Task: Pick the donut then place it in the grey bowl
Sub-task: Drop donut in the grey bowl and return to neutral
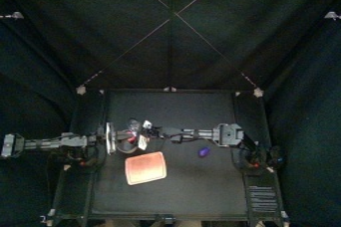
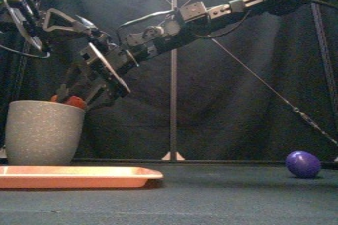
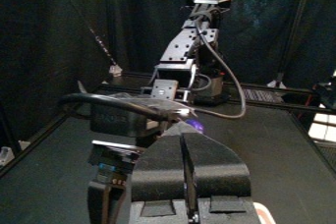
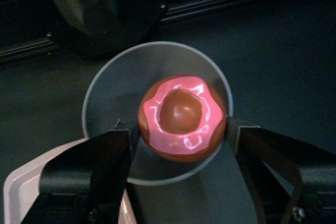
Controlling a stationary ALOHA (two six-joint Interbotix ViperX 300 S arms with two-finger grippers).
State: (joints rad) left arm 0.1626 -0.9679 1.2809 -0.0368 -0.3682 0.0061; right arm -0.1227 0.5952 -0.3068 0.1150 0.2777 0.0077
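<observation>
Over black tabletop (image 2: 224, 194), right tool (image 4: 184, 141) clamps a glossy pink donut (image 4: 184, 95) above the round speckled grey bowl (image 2: 46, 130).

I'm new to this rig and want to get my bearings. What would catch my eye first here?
First, the pink donut, clamped in the right gripper over the mouth of the tall grey cup at the table's left. Next comes the flat pink tray lying in front of the cup. A small purple toy sits alone on the right.
</observation>
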